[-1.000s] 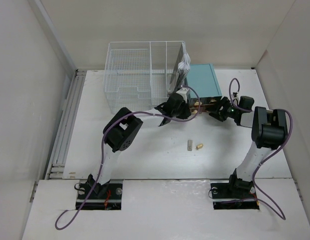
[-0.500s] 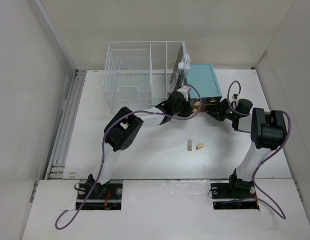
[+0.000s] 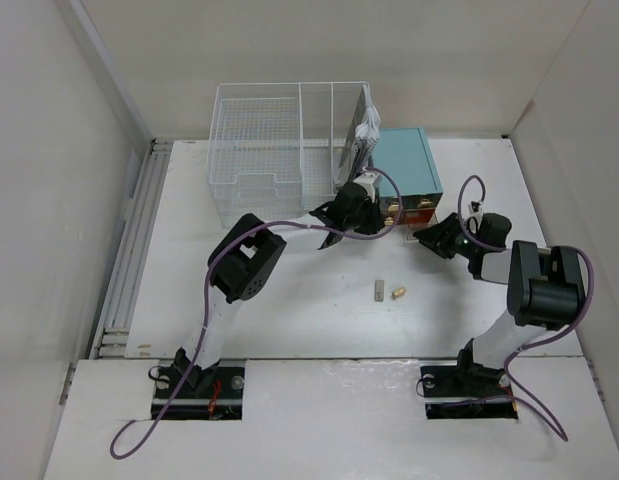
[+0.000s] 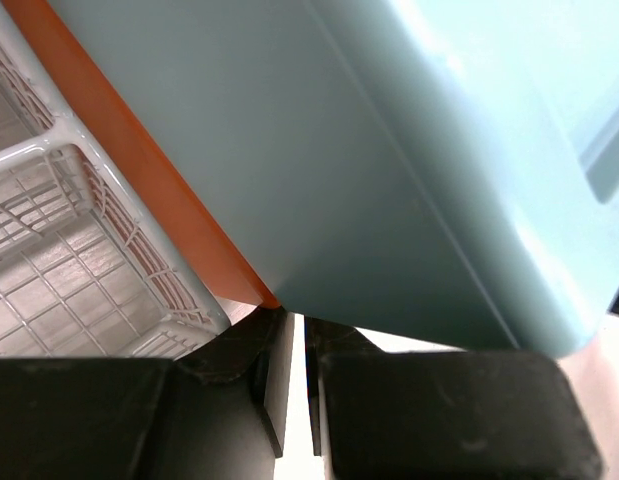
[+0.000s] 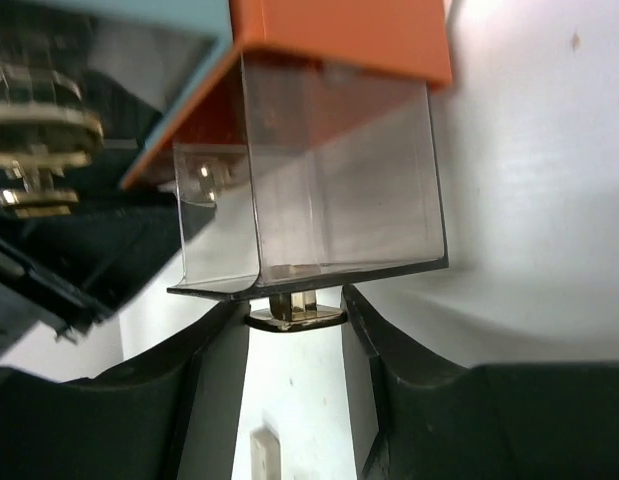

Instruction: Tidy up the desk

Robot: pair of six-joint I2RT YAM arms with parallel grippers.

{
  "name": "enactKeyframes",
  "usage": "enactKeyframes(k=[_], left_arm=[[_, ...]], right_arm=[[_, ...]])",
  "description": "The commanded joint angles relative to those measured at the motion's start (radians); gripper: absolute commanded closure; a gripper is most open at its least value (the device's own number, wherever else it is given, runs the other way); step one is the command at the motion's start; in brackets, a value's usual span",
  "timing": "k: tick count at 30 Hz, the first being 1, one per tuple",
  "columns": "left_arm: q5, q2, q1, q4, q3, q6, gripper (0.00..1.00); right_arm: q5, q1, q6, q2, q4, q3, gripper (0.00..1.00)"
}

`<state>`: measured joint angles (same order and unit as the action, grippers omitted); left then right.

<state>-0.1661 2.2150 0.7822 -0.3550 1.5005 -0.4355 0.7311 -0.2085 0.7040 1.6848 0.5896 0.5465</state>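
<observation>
The white desk carries a teal box with small drawers at the back middle. My right gripper is shut on the brass knob of a clear drawer with an orange panel, which stands drawn partway out of the box front. My left gripper presses against the box's front left corner. In the left wrist view its jaws are almost together with nothing between them, under the teal box wall.
A white wire-mesh rack stands at the back left, touching the box, and shows in the left wrist view. A small grey block and a small brass piece lie on the desk in front of the grippers.
My right gripper has drawn back toward the near right with the knob, pulling the drawer out of the teal box. The left gripper has stayed against the box.
</observation>
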Motion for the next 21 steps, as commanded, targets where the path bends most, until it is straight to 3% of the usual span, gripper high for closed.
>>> enactKeyframes(k=[1, 5, 10, 11, 14, 19, 21], left_arm=[[0.023, -0.025, -0.024, -0.052, 0.004, -0.003, 0.93], [0.023, -0.034, -0.024, -0.052, -0.019, -0.003, 0.93], [0.033, -0.043, -0.015, -0.052, -0.019, -0.003, 0.93], [0.033, -0.043, -0.015, -0.052, -0.031, -0.003, 0.93], [0.042, -0.061, -0.004, -0.052, -0.052, -0.003, 0.93], [0.062, -0.115, 0.026, -0.052, -0.104, 0.017, 0.90], [0.072, -0.144, 0.035, -0.052, -0.114, 0.017, 0.82]], right_arm=[[0.052, -0.015, -0.175, -0.056, -0.147, -0.007, 0.75], [0.083, -0.049, -0.277, -0.074, -0.321, -0.007, 0.73], [0.102, -0.058, -0.349, -0.112, -0.401, 0.015, 0.70], [0.112, -0.058, -0.350, -0.103, -0.422, 0.015, 0.55], [0.174, -0.058, -0.371, -0.077, -0.457, 0.049, 0.37], [0.226, -0.058, -0.422, -0.129, -0.548, 0.070, 0.35], [0.237, -0.058, -0.457, -0.151, -0.602, 0.084, 0.35]])
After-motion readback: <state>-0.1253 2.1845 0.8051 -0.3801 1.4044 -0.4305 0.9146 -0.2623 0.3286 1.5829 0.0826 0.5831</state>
